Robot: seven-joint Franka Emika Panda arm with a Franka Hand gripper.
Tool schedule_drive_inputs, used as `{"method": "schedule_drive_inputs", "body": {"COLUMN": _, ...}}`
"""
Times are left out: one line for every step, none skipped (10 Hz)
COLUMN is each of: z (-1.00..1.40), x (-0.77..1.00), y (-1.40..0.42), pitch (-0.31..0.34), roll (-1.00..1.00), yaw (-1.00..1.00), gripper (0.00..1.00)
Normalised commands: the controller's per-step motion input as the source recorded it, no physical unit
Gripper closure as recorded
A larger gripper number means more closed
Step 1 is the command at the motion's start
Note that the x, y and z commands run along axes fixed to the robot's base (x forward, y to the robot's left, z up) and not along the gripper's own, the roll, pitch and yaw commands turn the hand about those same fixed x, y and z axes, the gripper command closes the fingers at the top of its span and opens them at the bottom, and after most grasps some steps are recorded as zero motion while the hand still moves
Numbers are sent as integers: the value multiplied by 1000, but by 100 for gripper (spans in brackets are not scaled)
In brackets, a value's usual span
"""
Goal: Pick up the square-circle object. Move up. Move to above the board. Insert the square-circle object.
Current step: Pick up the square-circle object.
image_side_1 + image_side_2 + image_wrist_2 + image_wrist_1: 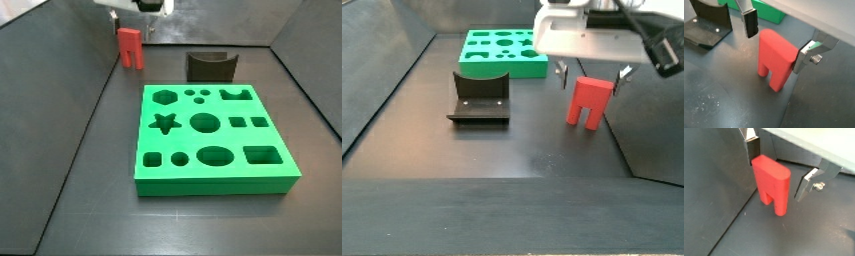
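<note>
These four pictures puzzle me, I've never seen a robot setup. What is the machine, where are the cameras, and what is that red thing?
It is one robot arm ending in a gripper, a two-finger clamp. Two pictures come from cameras on its wrist, looking down past the silver fingers; two come from cameras beside the dark floor. The red block is the piece to be moved. It stands upright on its two prongs between the open fingers, which do not appear to clamp it. The green board with shaped holes is where the block must go. The dark holder lies on the floor between the two.
</note>
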Motion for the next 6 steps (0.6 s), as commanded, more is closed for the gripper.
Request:
{"method": "schedule_drive_inputs", "body": {"z": -357, "x": -31, "y": 0, "pitch": -160, "roll": 11, "yaw": -57, "gripper": 0}}
{"method": "schedule_drive_inputs", "body": {"z": -240, "x": -11, "y": 0, "pitch": -189, "roll": 0, "yaw": -37, "gripper": 0}}
{"method": "schedule_drive_inputs", "body": {"z": -140, "x": -54, "y": 0, "pitch": -196, "roll": 0, "yaw": -20, "gripper": 0}}
{"method": "schedule_drive_inputs", "body": {"z": -120, "x": -31, "y": 0, "pitch": -167, "roll": 1, "yaw": 0, "gripper": 0}}
{"method": "schedule_drive_inputs", "body": {"z": -146, "x": 0, "y": 0, "pitch": -147, "roll": 37, "yaw": -6, "gripper": 0}}
{"method": "schedule_drive_inputs", "body": {"z": -134, "x": -11, "y": 0, "pitch": -164, "roll": 67, "yaw": -20, "gripper": 0}}
